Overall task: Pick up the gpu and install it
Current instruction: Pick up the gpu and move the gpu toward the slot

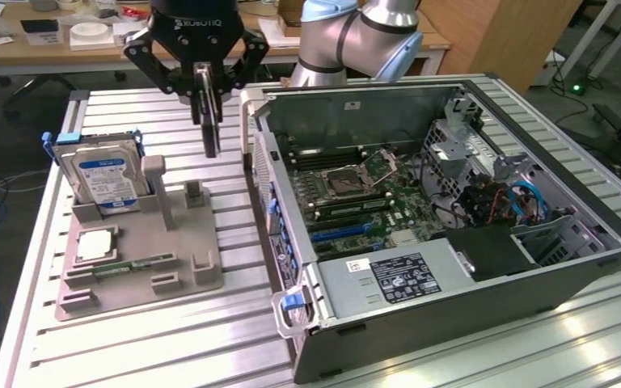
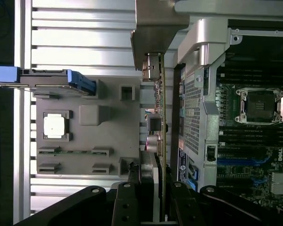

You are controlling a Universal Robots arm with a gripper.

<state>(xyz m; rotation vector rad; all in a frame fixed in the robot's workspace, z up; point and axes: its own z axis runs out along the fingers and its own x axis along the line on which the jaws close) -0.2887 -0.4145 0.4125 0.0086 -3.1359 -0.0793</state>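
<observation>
The big black and silver computer case (image 1: 451, 331) lies on its side with the open face up. I judge that is so the green motherboard (image 1: 359, 202) and its slots can be reached from straight above.

On the exterior view's left of it sits the grey moulded holder tray (image 1: 181, 267), whose slots and pockets keep each part where fingers can get around it. The silver blue-labelled hard drive (image 1: 103, 178) stands on edge in it.

My fingers (image 1: 197, 85) are drawn in narrow, pinching the top edge of the thin flat black gpu (image 1: 211, 133). It hangs upright and edge-on from my gripper (image 1: 209, 97), clear above the table, between the tray and the case wall, not yet over the board. Hanging it vertically probably lets its lower edge meet a slot squarely.

The pale square processor chip (image 1: 95, 242) lies flat and the narrow green memory stick (image 1: 133, 265) stands on edge in their tray pockets.
</observation>
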